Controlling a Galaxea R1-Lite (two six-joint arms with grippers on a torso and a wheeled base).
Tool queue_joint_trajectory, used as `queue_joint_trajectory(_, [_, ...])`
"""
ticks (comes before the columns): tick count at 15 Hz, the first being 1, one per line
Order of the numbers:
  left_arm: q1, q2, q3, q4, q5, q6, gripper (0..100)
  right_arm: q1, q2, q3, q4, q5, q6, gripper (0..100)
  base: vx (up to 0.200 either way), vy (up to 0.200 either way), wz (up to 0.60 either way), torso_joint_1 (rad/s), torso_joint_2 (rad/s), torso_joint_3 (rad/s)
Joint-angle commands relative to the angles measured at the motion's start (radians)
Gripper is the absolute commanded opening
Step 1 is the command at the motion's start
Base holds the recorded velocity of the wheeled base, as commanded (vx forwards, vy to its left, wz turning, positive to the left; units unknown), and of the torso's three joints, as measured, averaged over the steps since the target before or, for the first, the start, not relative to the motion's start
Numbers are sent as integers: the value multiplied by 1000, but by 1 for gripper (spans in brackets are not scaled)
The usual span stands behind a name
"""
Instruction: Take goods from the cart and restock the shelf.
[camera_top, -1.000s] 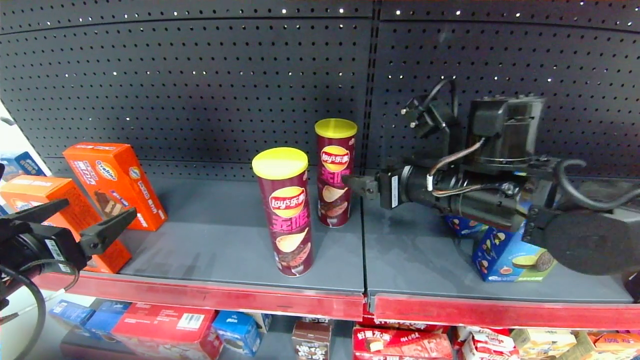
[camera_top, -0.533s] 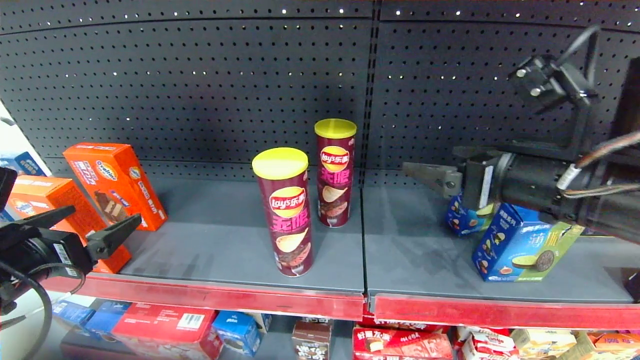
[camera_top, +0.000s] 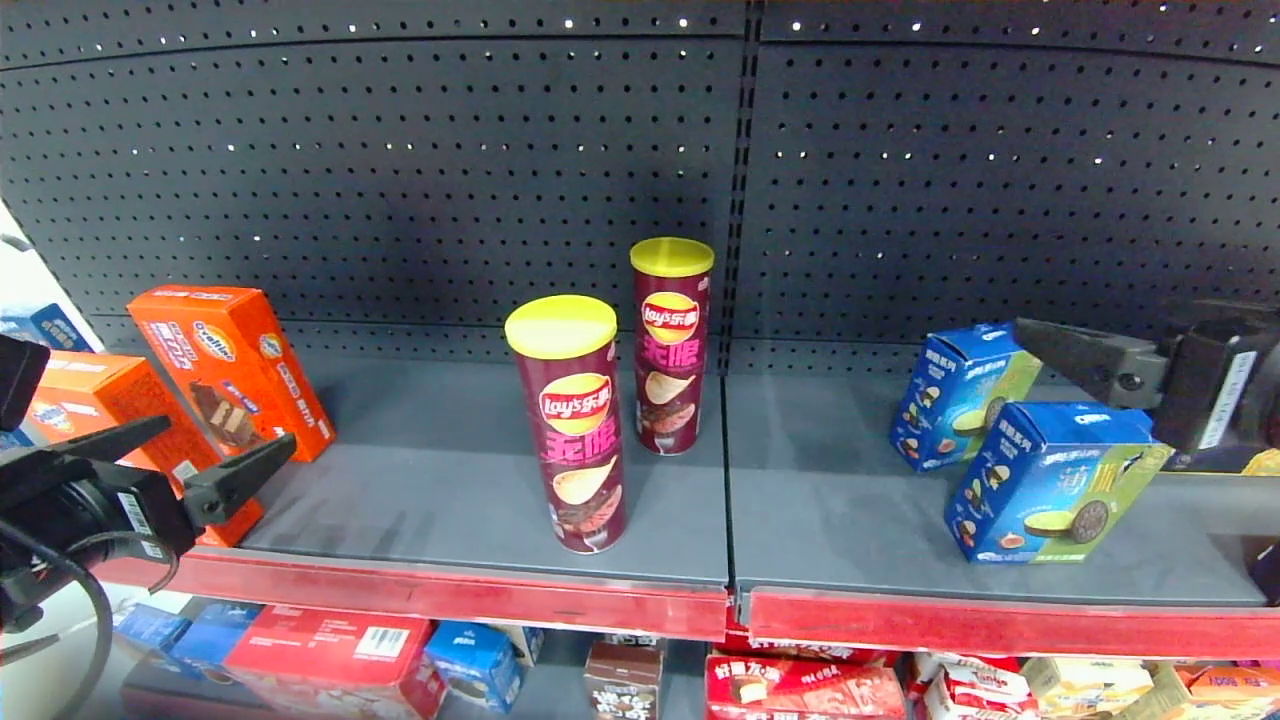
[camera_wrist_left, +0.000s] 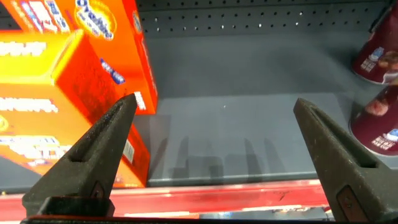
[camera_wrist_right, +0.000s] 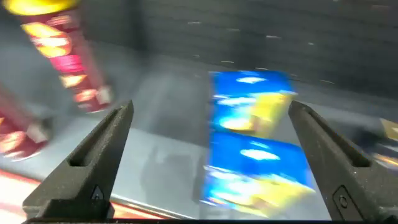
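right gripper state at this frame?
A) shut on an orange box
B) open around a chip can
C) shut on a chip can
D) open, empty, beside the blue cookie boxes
D: the right gripper has its jaws spread wide with nothing between them, next to the two blue cookie boxes; both chip cans stand free at mid-shelf.

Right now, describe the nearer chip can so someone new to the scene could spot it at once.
On the grey shelf with the red front rail, two upright maroon cans with yellow lids stand near the middle, between orange boxes and blue boxes. The nearer can is the one closest to that rail; the other can stands behind it, closer to the pegboard.
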Motion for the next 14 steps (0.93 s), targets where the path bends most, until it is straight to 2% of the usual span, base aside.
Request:
queue_joint_trajectory(1, [-7,-1,12,0,-1,-2,100,-14,-112,-6,68,-79,-1,100,0,0,0,0,0,0])
queue_joint_trajectory(3, [-17,22,11,0,-27,-2,100,-14,-186,-17,143,-154,-1,100,0,0,0,0,0,0])
queue_joint_trajectory(6, [-47,72,0,-2,-47,-2,100,-15,-224,-41,166,-240,-1,100,0,0,0,0,0,0])
queue_joint_trajectory(10, [-163,167,-81,-2,-47,-2,100,-43,-272,-55,211,-306,-1,100,0,0,0,0,0,0])
queue_joint_trajectory(11, [-165,169,-83,-4,-47,-2,100,-45,-272,-55,212,-306,-1,100,0,0,0,0,0,0])
queue_joint_trajectory(12, [-217,192,-103,-4,-47,-2,100,-77,-285,-58,224,-306,-2,100,0,0,0,0,0,0])
queue_joint_trajectory(14, [-284,206,-104,-4,-48,-2,100,-101,-290,-58,234,-306,-1,100,0,0,0,0,0,0])
